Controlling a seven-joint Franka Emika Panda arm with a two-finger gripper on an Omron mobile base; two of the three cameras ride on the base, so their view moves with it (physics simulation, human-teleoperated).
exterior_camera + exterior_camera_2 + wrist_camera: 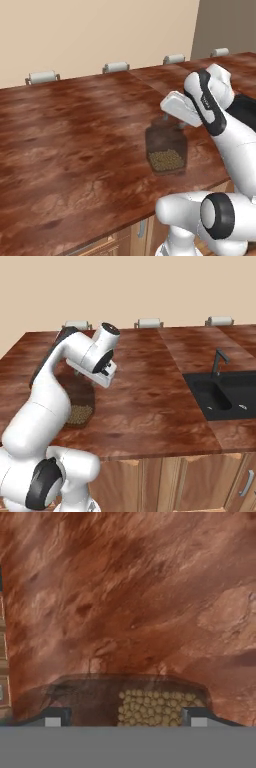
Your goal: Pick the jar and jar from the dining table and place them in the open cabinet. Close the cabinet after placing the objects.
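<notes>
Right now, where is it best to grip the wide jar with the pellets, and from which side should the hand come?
Grip the jar across its upper body, coming down from above. It stands upright on the dining table, so its sides are free. The gripper is already over it, its fingers open on either side of the glass.

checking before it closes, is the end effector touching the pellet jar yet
Cannot tell. In the hand view the end effector is open, its fingertips straddling the jar, but the contact line is hidden. In the left base view the hand covers the jar's top.
</notes>
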